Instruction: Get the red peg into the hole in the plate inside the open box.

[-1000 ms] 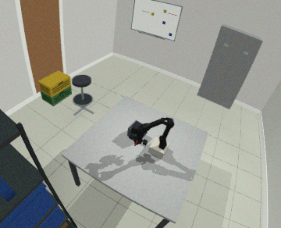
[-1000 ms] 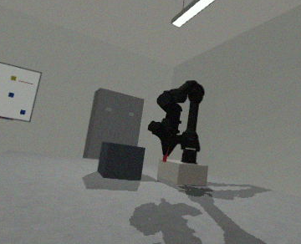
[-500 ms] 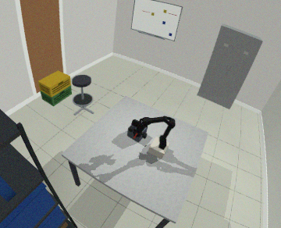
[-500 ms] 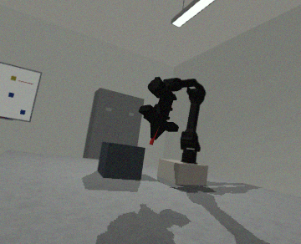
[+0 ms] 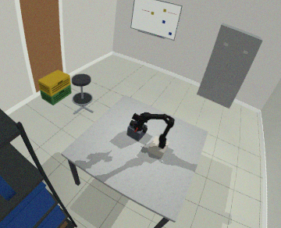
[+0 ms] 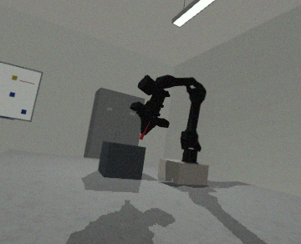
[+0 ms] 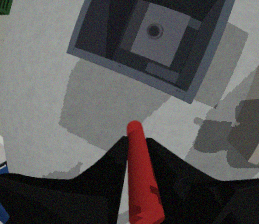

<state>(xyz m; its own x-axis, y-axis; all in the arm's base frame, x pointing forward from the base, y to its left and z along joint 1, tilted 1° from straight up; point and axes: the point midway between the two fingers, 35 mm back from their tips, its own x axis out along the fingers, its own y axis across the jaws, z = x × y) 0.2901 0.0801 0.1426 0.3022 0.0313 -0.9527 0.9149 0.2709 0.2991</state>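
The red peg (image 5: 136, 130) (image 6: 143, 134) (image 7: 143, 185) is held between the fingertips of my gripper (image 6: 147, 126) (image 7: 136, 142), which is shut on it. In the exterior view the peg slants, its lower end above the top edge of the dark box (image 5: 135, 136) (image 6: 123, 160) (image 7: 129, 75), near the side toward the arm's base. In the wrist view the peg tip points toward the open box and shows outside its near rim. The light plate (image 7: 175, 42) lies at the box bottom with a round hole (image 7: 154, 31) in it. The peg is outside the hole.
The arm's pale base block (image 5: 156, 151) (image 6: 194, 175) stands beside the box on the grey table (image 5: 144, 187). The arm arches from it over the box. Shadows of the arm and box fall across the table.
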